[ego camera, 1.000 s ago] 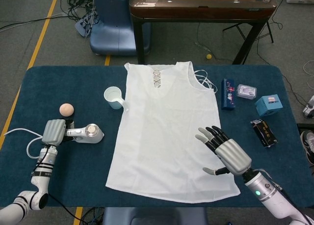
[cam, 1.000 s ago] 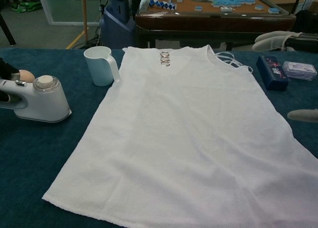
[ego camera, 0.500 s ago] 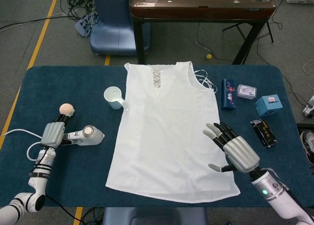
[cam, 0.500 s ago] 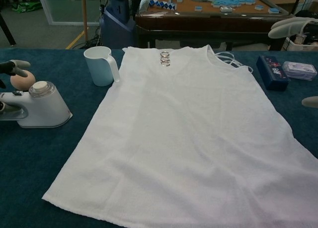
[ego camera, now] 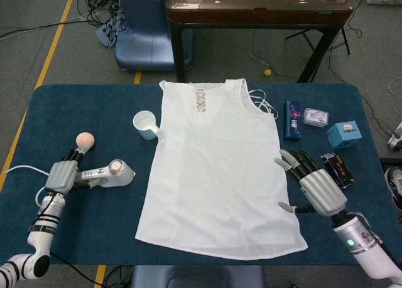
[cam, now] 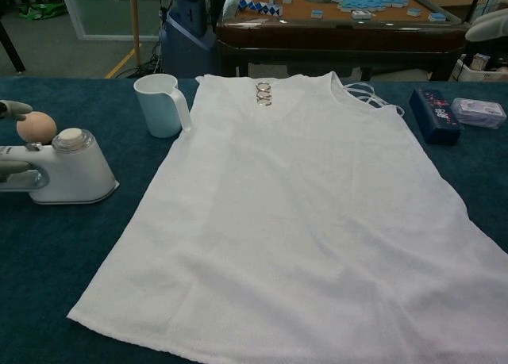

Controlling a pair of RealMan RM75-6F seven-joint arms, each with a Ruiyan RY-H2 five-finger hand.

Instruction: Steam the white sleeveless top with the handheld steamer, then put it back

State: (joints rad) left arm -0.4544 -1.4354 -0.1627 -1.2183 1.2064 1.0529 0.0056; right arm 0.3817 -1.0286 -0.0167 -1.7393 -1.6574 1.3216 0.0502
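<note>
Near the left edge of the tabletop [ego camera: 94, 106] my left hand [ego camera: 61, 175] has slid back along the handle of the steamer [ego camera: 108, 172] over the last second; it now sits at the handle's rear end with its fingers pointing forward past it, and I cannot tell from either view whether they grip the handle or only lie along it. The steamer has turned a little but still rests on its base on the cloth, just in front of the ball [ego camera: 85, 139], so I judge it either just set down or not yet properly taken. Further in, the cup [ego camera: 146, 125] stands upright just beside the top's left edge; I cannot see anything inside it. The top [ego camera: 217, 169] lies flat in the middle, neckline toward the far edge, unmoved. My right hand [ego camera: 316, 186] has drifted off the cloth toward the right edge and hovers by the top's right hem with fingers spread wide, holding nothing. Beyond it lie the dark box [ego camera: 291, 120], the clear case [ego camera: 315, 117] and the blue box [ego camera: 343, 135], all closed, contents hidden.
</note>
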